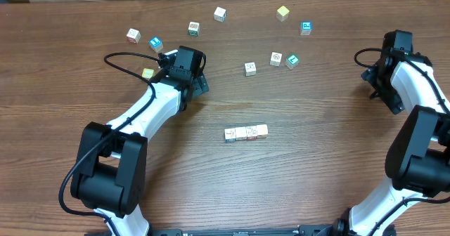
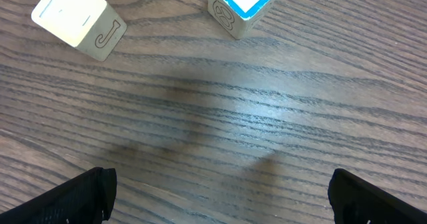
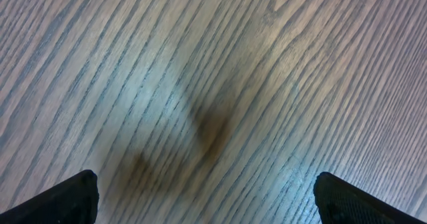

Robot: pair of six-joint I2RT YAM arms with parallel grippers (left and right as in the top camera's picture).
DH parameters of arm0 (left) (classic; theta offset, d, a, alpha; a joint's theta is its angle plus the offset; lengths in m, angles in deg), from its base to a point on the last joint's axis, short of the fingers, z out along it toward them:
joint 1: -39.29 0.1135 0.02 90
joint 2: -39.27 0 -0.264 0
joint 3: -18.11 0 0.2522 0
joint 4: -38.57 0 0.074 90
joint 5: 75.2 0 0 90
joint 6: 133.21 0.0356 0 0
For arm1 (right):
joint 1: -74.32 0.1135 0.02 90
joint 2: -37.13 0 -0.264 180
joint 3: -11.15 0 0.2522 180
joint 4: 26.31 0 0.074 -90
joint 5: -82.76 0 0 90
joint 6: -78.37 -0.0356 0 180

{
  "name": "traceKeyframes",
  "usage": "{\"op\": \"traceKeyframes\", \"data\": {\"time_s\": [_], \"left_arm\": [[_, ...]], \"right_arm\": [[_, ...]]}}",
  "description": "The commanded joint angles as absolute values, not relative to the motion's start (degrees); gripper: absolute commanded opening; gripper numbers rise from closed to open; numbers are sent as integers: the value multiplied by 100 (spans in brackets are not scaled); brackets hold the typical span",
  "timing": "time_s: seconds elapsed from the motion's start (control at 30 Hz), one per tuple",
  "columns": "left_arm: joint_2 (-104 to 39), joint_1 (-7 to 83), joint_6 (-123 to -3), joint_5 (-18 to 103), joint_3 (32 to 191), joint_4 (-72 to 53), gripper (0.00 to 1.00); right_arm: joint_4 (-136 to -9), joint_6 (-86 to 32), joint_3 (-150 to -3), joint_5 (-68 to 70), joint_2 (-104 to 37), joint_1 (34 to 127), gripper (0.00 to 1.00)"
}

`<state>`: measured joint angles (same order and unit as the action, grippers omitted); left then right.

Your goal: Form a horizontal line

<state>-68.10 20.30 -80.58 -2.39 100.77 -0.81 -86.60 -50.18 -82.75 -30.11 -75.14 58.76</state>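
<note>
The horizontal line (image 1: 246, 133) is seen just below the centre of the overhead frame — a short row of small touching cubes lying on the wooden tabletop (image 1: 316, 159). The cubes are judged light, rigid and easily nudged out of alignment. Each is best taken from above by two opposite flat faces, so that its neighbours are not disturbed. The left fingers (image 2: 73, 201) are spread wide with nothing between them, near loose cubes (image 2: 80, 21) at the upper left. The right fingers (image 3: 60, 201) are likewise apart and empty — positioned at the right edge, well away from the row.
</note>
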Motion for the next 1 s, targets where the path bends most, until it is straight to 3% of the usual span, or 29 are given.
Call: {"op": "traceKeyframes", "data": {"time_s": [0.0, 0.73, 0.97], "left_arm": [[-6841, 2052, -8049, -357, 10057, -60, 99], [-6703, 2083, -8040, -325, 10057, -12, 100], [-5973, 2785, -7231, 40, 10057, -36, 100]], "right_arm": [[-8647, -5013, -8391, -3073, -7595, 5881, 100], [-8644, -5013, -8391, -3073, -7595, 5881, 100], [-8644, -5013, -8391, -3073, -7595, 5881, 100]]}}
